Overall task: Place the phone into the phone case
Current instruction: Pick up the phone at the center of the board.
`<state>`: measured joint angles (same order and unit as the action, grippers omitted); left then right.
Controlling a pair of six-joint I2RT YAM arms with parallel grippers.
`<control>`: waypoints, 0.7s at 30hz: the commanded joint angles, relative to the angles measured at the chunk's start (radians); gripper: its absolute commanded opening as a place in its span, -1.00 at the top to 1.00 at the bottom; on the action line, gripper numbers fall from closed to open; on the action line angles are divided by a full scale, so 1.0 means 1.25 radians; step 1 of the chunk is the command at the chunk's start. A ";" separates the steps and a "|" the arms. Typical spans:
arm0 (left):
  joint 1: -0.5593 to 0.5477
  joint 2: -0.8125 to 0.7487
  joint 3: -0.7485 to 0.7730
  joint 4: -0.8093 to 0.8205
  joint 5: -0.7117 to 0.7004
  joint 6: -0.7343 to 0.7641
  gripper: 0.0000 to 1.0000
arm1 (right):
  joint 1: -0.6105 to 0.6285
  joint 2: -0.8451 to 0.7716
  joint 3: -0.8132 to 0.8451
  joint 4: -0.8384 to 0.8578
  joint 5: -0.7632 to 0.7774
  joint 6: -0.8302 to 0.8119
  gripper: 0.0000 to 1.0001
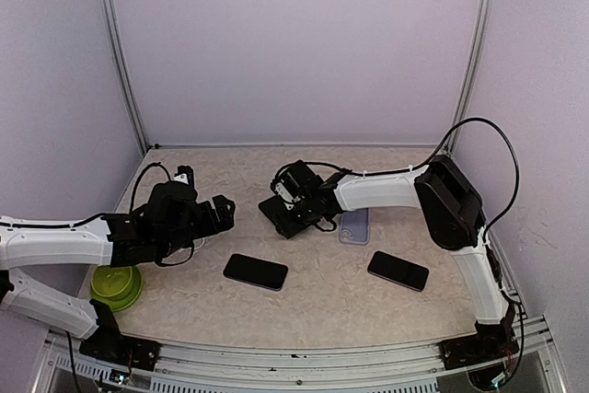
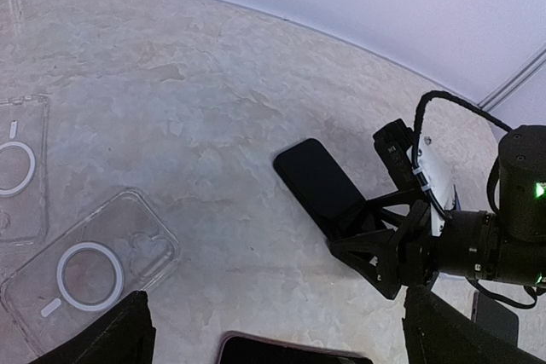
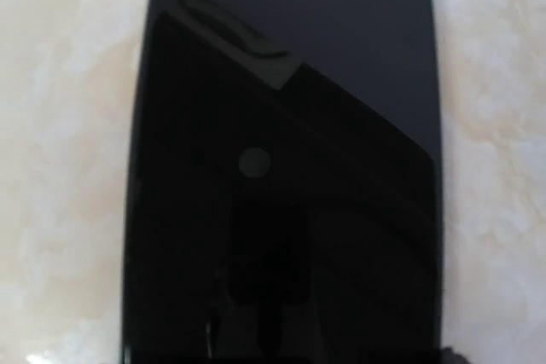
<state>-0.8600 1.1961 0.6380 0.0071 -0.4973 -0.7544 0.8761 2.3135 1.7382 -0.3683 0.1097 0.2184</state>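
Flatly, a glossy black round-cornered phone (image 3: 281,168) lies on the mottled stone-patterned table (image 3: 60,125).

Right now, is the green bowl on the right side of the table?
No, the green bowl sits near the front left corner of the table, far from the right side.

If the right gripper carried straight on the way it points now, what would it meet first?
The glossy black smartphone lying flat right beneath the right gripper; whether they touch is unclear.
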 commanded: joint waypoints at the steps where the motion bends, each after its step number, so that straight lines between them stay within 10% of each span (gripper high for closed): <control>1: -0.002 0.002 -0.002 0.006 -0.002 0.003 -0.98 | 0.007 0.028 -0.016 -0.023 0.015 -0.015 -0.24; 21: 0.036 0.028 -0.005 0.029 0.050 -0.002 -0.98 | 0.007 -0.111 -0.148 0.176 0.005 -0.113 -0.26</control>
<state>-0.8360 1.2186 0.6380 0.0097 -0.4717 -0.7563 0.8761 2.2486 1.6001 -0.2264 0.1101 0.1303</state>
